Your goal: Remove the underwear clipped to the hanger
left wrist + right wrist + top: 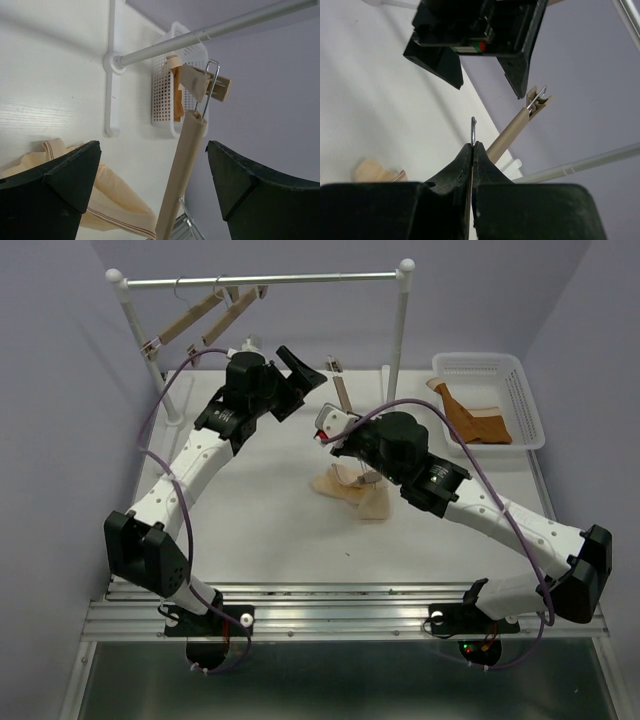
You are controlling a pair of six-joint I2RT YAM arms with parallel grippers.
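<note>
Top external: hanger (pixel 341 392) seemingly half-hidden

Left wrist view: the hanger (pixel 186 155) runs up between the left gripper's (pixel 153 146) spread fingers (pixel 65 185), touching neither. Its clip (pixel 193 82) sits beyond the tips. The underwear (pixel 107 197) hangs from the hanger's other end, partly behind one finger. The basket (pixel 162 95) is past the fingertips, with a cloth (pixel 177 107) in it.

Right wrist view: the hook (pixel 473 131) stands out from between the right gripper's (pixel 472 146) pressed-together fingers. The hanger's bar lies beyond them, to the right.
</note>
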